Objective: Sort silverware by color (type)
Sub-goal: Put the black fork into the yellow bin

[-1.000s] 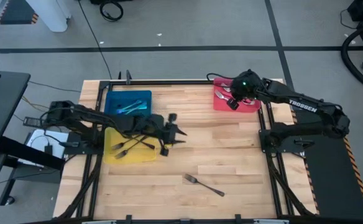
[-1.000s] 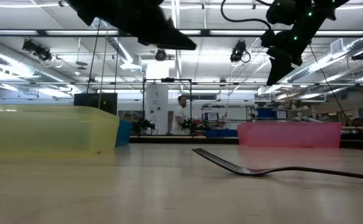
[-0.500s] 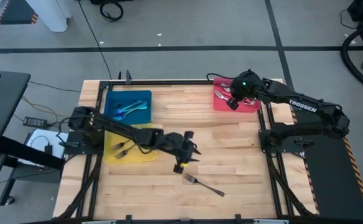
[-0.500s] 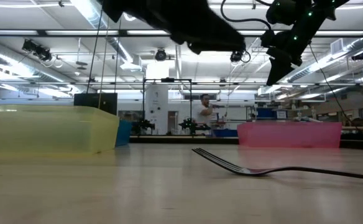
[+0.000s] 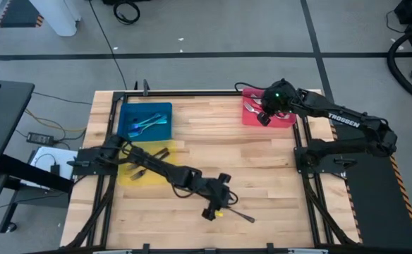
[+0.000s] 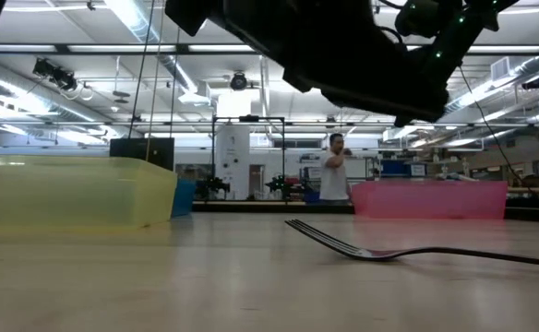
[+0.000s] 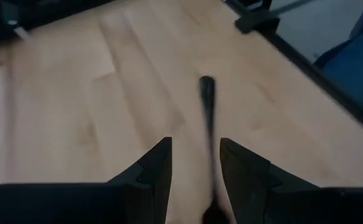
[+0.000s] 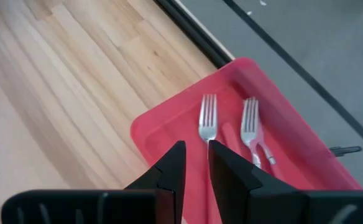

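Observation:
A dark grey fork (image 5: 234, 211) lies flat on the wooden table near its near edge, and the low view shows it too (image 6: 408, 251). My left gripper (image 5: 216, 206) hovers open above the fork's tine end. In the left wrist view the handle (image 7: 207, 115) runs out ahead between the two fingers (image 7: 194, 163). My right gripper (image 5: 263, 116) hangs over the red tray (image 5: 285, 120) at the far right, its fingers a narrow gap apart (image 8: 196, 149). Below it lie two red-handled forks (image 8: 207, 122).
A yellow tray (image 5: 165, 149) with dark forks sits at the left, and a blue tray (image 5: 162, 111) with teal forks lies beyond it. Black frame rails run along the table's sides. Bare wood lies between the trays. A person (image 6: 336, 175) stands in the room far behind the table.
My left gripper has swung from beside the yellow tray toward the table's near edge and right, ending over the lone grey fork. The fork has not moved. In the room behind, the person has walked to the right.

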Tool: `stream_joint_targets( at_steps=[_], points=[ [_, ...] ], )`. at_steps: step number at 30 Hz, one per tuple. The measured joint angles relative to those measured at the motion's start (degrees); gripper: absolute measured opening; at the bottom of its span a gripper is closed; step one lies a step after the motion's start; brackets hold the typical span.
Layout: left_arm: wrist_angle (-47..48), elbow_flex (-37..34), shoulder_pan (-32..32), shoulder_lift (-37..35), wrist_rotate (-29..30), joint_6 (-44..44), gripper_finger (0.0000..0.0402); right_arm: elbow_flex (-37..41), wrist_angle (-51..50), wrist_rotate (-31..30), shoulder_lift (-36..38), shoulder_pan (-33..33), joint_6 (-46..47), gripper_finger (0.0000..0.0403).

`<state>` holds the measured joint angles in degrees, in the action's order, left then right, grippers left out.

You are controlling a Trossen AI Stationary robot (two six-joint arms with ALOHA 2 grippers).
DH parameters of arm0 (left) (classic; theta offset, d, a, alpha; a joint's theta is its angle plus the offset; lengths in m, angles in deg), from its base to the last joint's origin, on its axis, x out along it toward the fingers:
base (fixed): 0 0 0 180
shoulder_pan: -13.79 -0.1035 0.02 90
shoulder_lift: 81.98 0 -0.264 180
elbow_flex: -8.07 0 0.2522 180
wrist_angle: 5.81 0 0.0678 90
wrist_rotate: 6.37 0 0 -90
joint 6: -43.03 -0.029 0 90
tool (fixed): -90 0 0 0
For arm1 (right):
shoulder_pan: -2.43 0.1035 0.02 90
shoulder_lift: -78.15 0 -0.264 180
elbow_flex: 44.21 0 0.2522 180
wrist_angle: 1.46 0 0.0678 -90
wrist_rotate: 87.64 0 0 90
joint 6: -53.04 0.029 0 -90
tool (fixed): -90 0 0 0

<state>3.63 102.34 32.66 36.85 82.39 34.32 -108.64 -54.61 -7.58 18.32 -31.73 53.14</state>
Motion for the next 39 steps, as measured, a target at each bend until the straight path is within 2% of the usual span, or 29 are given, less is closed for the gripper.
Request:
stream_joint_targets(
  at_steps=[6,10,18,31,36,39],
  points=[
    [-0.86,0.27,1.56,1.69,-0.68,2.33,0.0135,0.0,-0.38,0.97,0.0,0.03,0.37,0.0077],
    [-4.1,0.29,1.44,3.98,-3.15,3.61,0.0135,0.0,-0.51,0.99,0.0,0.03,0.37,0.0078],
    [-6.43,0.23,-0.06,8.53,-3.48,7.49,0.0135,0.0,-0.59,1.05,-0.02,0.03,0.39,0.0078],
    [-5.34,0.29,-1.44,10.51,-7.82,10.78,0.0135,0.0,-0.55,1.06,-0.02,0.03,0.24,0.0078],
    [-5.54,0.35,-1.59,11.04,-7.51,11.85,0.0134,0.0,-0.31,1.07,-0.02,0.03,0.23,0.0078],
    [-5.72,0.46,-2.04,11.91,-6.82,11.09,0.012,0.0,-0.11,1.08,-0.02,0.03,0.23,0.0078]
  ],
)
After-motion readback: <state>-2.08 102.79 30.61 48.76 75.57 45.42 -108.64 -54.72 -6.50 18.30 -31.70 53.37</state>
